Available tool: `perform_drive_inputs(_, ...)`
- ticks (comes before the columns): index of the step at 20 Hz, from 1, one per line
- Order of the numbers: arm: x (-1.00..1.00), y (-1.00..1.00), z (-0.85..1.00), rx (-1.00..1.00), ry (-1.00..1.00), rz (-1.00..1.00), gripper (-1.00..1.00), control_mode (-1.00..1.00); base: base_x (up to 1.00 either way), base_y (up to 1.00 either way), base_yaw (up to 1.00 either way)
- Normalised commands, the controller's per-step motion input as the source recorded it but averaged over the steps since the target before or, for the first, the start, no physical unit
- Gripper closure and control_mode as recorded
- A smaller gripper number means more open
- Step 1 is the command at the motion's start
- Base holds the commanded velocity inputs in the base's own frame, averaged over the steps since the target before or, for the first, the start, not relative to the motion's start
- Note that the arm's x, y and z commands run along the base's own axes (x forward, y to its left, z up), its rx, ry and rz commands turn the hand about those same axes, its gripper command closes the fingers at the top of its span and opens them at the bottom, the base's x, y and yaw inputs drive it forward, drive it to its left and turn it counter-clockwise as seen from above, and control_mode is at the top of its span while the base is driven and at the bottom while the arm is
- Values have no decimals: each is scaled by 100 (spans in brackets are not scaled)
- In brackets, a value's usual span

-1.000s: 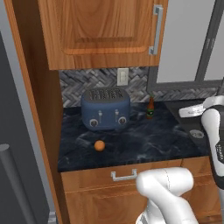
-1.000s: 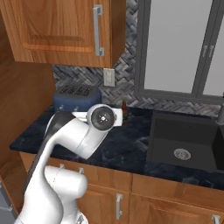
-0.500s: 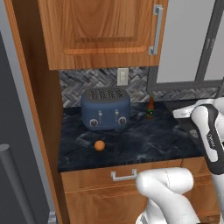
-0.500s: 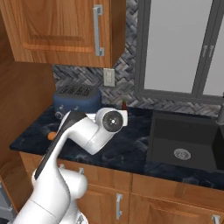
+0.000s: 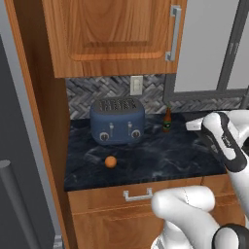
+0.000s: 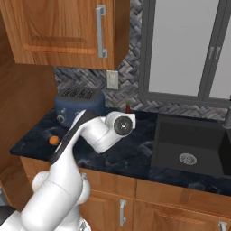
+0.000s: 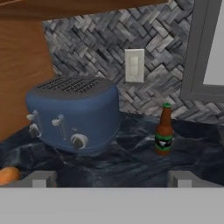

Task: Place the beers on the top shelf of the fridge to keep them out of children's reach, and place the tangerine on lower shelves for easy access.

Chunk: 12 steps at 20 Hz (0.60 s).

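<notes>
Brown beer bottle (image 7: 164, 134) upright on counter (image 5: 160, 160) (beside toaster (image 7: 73, 113)).

You see the dark marbled counter (image 5: 160, 160) with the blue toaster (image 5: 117, 121) standing at the back, under the wooden cabinet (image 5: 112, 36). The tangerine (image 5: 111, 162) lies just in front of the toaster, apart from it. A brown beer bottle (image 5: 167, 120) stands upright to the toaster's right, near the backsplash. Your white arm (image 5: 224, 141) reaches in from the right edge.
</notes>
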Motion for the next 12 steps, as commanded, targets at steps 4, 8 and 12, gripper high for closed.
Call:
perform_drive_inputs(4, 45, -38, -20, 0, 0, 9, -100, -100, 0, 0, 0)
perform_drive_inputs(8, 34, -28, -21, 0, -1, 9, -100, -100, 0, 0, 0)
perform_drive_inputs(12, 27, -14, -6, 0, -8, 8, -100, -100, 0, 0, 0)
